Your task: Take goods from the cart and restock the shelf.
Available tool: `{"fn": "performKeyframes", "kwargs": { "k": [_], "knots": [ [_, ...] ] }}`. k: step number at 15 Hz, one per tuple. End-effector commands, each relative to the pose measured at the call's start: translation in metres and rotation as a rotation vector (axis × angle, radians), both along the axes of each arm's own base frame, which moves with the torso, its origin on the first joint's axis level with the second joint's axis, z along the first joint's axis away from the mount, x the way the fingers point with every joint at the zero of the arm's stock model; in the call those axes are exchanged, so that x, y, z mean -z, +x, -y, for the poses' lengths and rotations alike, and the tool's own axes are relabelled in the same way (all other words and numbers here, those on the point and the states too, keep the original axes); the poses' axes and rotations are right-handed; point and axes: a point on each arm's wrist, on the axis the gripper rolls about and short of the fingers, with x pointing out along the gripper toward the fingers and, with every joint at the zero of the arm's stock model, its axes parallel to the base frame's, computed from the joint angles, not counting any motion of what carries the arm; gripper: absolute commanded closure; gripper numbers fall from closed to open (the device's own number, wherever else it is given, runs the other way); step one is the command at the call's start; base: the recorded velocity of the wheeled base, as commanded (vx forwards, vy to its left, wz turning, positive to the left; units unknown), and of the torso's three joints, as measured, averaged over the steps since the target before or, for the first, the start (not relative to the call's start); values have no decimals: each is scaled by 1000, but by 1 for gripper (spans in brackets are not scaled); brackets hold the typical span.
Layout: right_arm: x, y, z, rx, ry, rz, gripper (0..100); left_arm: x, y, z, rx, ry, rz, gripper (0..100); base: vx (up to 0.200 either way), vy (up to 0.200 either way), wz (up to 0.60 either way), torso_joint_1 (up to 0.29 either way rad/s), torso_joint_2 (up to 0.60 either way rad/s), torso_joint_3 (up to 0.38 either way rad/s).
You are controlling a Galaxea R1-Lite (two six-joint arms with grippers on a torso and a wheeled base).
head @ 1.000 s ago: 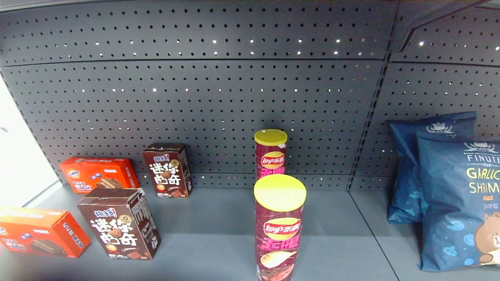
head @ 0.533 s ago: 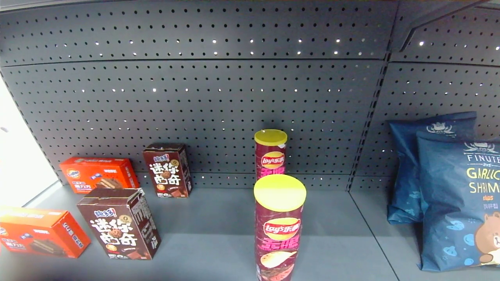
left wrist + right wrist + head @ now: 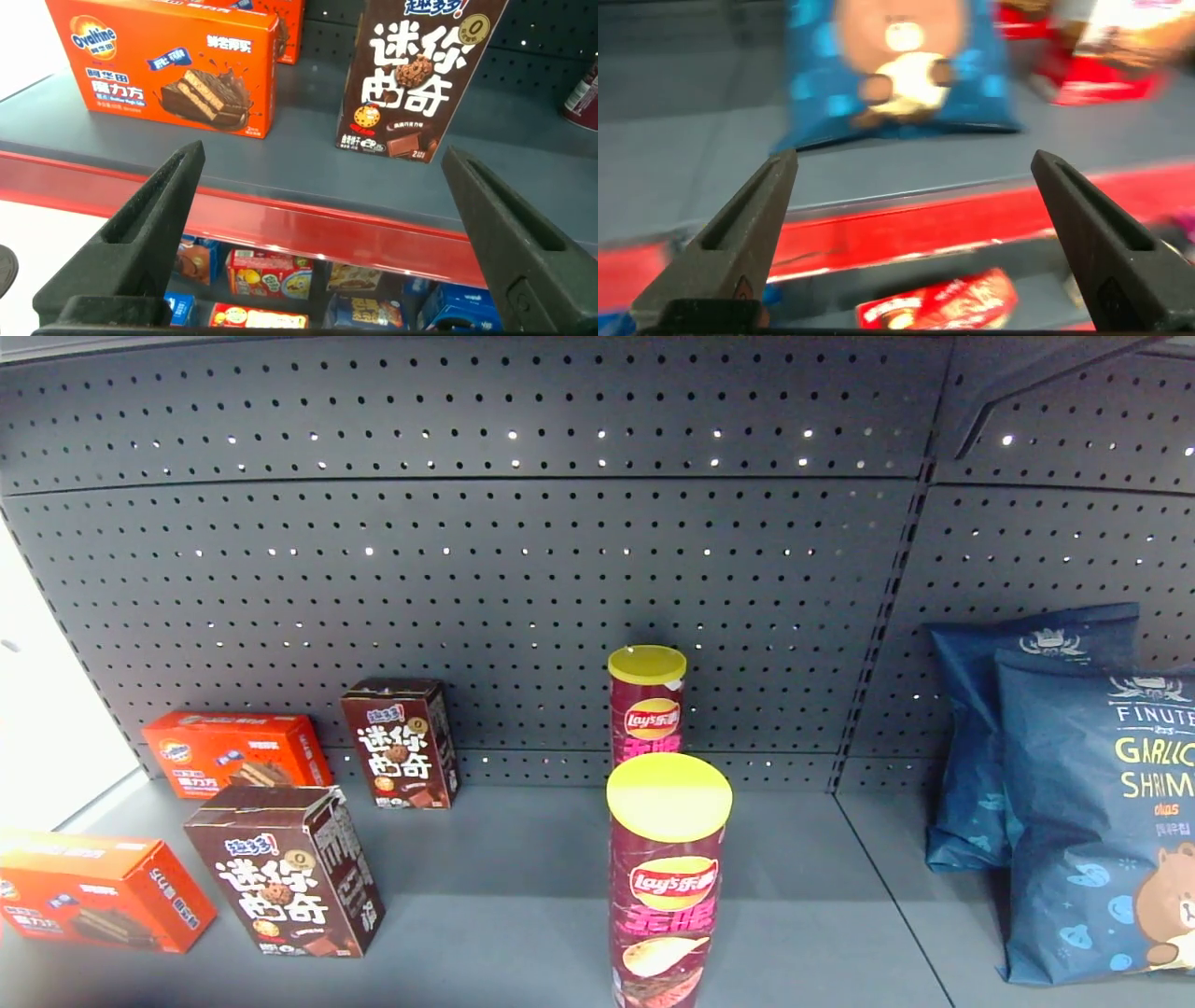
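Standing in short files from front to back, the goods on the grey metal shelf [image 3: 523, 859] face label-out, as stock meant to be read: two glossy orange boxes [image 3: 93, 887] of card at the robot's left, two brown boxes [image 3: 285, 868] upright beside them, two tall round cans [image 3: 667, 877] with flat yellow lids near the middle, and soft, puffy blue bags [image 3: 1092, 821] at the right. A perforated back panel [image 3: 467, 597] rises behind them. The left pincer [image 3: 322, 157] hangs wide and empty just off the shelf's red front strip [image 3: 280, 210], facing an orange box and a brown one. The right pincer [image 3: 913, 159] is equally wide, with nothing in it, before a bear-printed bag. Bare shelf between the files suggests room for more, so a fresh pick probably comes next.
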Motion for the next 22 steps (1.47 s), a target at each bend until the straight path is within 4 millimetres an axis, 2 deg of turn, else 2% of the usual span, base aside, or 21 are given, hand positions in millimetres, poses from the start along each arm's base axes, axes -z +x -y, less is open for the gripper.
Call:
{"fn": "performKeyframes", "kwargs": {
  "k": [1,2,8,9,11,12,15,16,19,20,22],
  "knots": [
    [0,-2,2,-156,-2,25,0,0,0,0,0,0,-2,0,0,0,0,0,0,0],
    [1,-8,2,-137,-6,106,0,0,0,0,-2,-2,0,0,0,0,0,0,0,0],
    [1,-8,2,-137,-6,106,0,0,0,0,-3,3,-2,0,0,0,0,0,0,0],
    [1,-8,2,-137,-6,106,0,0,0,0,-4,27,-1,0,0,0,0,0,0,0],
    [1,-8,2,-137,-6,106,0,0,0,0,12,215,-22,0,0,0,0,0,0,0],
    [1,-8,2,-137,-6,106,0,0,0,1,75,260,-17,0,0,0,0,0,0,0],
    [1,-8,2,-137,-5,106,0,4,-1,7,405,262,-13,0,0,0,0,0,0,0],
    [1,-8,2,-137,-6,106,0,5,-1,8,442,286,-14,0,0,0,0,0,0,0],
    [1,-8,2,-137,-6,106,0,5,-1,7,364,220,-34,0,0,0,0,0,0,0],
    [1,-8,2,-137,-6,106,0,5,-1,7,160,177,-48,0,0,0,0,0,0,0],
    [1,-8,2,-137,-5,106,0,7,-8,9,164,187,36,0,0,0,0,0,0,0]
  ]
}}
